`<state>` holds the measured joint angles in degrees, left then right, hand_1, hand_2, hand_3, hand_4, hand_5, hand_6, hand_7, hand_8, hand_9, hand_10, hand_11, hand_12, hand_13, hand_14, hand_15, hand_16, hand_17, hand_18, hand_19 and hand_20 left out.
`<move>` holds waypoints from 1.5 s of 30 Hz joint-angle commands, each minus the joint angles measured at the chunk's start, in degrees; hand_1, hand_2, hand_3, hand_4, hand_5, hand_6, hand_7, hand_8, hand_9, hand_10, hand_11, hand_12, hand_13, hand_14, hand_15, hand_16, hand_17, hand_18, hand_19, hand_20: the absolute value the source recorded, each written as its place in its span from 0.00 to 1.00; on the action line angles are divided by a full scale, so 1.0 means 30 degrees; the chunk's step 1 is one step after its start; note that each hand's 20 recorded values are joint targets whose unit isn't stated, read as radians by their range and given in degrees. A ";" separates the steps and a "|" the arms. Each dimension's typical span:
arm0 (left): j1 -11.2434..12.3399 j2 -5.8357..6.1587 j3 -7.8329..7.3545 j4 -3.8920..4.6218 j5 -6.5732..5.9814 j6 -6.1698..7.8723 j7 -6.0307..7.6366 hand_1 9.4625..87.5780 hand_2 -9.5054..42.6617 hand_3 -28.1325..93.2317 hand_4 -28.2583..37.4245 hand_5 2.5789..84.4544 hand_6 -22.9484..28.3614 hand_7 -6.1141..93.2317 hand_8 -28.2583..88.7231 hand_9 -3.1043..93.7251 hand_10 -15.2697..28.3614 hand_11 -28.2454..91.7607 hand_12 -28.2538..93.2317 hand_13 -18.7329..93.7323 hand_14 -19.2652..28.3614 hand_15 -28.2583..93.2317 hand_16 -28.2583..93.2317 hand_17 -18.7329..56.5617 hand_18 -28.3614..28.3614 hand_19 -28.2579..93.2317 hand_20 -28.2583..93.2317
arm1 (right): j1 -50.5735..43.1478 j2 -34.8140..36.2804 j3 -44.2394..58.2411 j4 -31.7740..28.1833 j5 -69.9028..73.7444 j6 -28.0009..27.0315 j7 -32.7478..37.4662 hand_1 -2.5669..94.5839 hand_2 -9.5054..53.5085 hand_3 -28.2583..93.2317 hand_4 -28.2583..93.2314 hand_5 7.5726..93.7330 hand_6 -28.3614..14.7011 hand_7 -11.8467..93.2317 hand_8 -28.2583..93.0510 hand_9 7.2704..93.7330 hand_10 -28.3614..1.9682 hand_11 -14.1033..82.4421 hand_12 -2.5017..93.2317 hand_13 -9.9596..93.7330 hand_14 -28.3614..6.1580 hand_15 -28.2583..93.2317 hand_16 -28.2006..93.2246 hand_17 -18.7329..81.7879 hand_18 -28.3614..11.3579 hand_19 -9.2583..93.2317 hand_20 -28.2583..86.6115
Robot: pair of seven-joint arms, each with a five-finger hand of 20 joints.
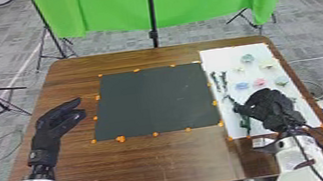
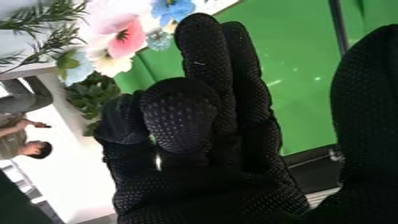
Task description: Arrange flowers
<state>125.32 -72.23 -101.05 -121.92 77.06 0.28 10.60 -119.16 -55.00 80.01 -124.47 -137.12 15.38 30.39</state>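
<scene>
My right hand is over the lower part of a white sheet on the table's right side, nothing visible in its grasp. In the right wrist view the same hand is relaxed, two fingers straight, others bent. Flower heads lie on the sheet: blue, pink, pale green, cream. Green sprigs lie along its left part; another green stem lies beside my right hand. A pink flower and blue flower show beyond the fingers. My left hand is open.
A dark square mat with orange marks round its edge covers the middle of the brown table. A green cloth hangs behind the table, with black stands around it.
</scene>
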 commanded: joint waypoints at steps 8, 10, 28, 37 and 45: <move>0.0473 0.0070 -0.0180 -0.0112 0.0108 -0.0258 -0.0588 0.37 0.13 0.74 0.26 0.56 0.54 0.21 0.19 0.54 0.66 0.45 0.35 0.52 0.80 0.49 0.24 0.34 0.77 0.49 0.49 | 0.2637 0.1054 -0.2386 0.2064 -0.1799 -0.2011 0.2440 0.37 0.00 0.77 0.02 0.73 0.56 0.33 0.18 0.80 0.47 0.46 0.33 0.87 0.68 0.78 0.53 0.58 0.10 0.93 0.77; 0.0481 0.0075 -0.0174 -0.0119 0.0105 -0.0279 -0.0611 0.37 0.13 0.74 0.26 0.55 0.54 0.21 0.19 0.54 0.67 0.45 0.35 0.52 0.80 0.49 0.24 0.34 0.77 0.49 0.49 | 0.2595 0.0955 -0.2356 0.2124 -0.1902 -0.2076 0.2462 0.37 0.00 0.77 0.02 0.73 0.56 0.33 0.18 0.80 0.47 0.46 0.33 0.87 0.68 0.78 0.53 0.58 0.10 0.93 0.76; 0.0499 0.0161 -0.0170 -0.0170 0.0045 -0.0431 -0.0907 0.37 0.13 0.74 0.26 0.55 0.54 0.21 0.19 0.54 0.67 0.45 0.35 0.52 0.80 0.49 0.24 0.34 0.77 0.48 0.49 | 0.2834 0.0926 -0.3822 0.3342 -0.2431 -0.2978 0.3245 0.41 0.00 0.78 0.03 0.76 0.57 0.35 0.18 0.83 0.47 0.47 0.33 0.90 0.72 0.78 0.53 0.61 0.11 0.95 0.75; 0.0455 0.0177 -0.0111 -0.0196 0.0046 -0.0560 -0.1093 0.37 0.14 0.74 0.26 0.55 0.54 0.21 0.19 0.54 0.67 0.45 0.34 0.51 0.80 0.48 0.24 0.33 0.77 0.48 0.48 | 0.3049 0.1278 -0.4749 0.3739 -0.2269 -0.3948 0.3288 0.48 0.00 0.76 0.06 0.75 0.58 0.38 0.32 0.82 0.48 0.51 0.36 0.90 0.74 0.78 0.56 0.62 0.12 0.96 0.75; 0.0534 0.0257 -0.0150 -0.0262 0.0016 -0.0451 -0.1240 0.37 0.14 0.74 0.26 0.55 0.55 0.21 0.19 0.54 0.67 0.45 0.35 0.51 0.80 0.48 0.24 0.33 0.77 0.48 0.48 | 0.3393 0.1116 -0.4963 0.3790 -0.0972 -0.4634 0.3494 0.90 0.00 0.03 0.55 0.73 0.60 0.45 0.43 0.83 0.55 0.50 0.58 0.90 0.75 0.81 0.60 0.63 0.13 0.95 0.76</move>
<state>126.13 -71.58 -101.44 -122.43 77.08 -0.81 7.81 -106.74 -51.19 67.66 -116.08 -144.44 4.97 40.21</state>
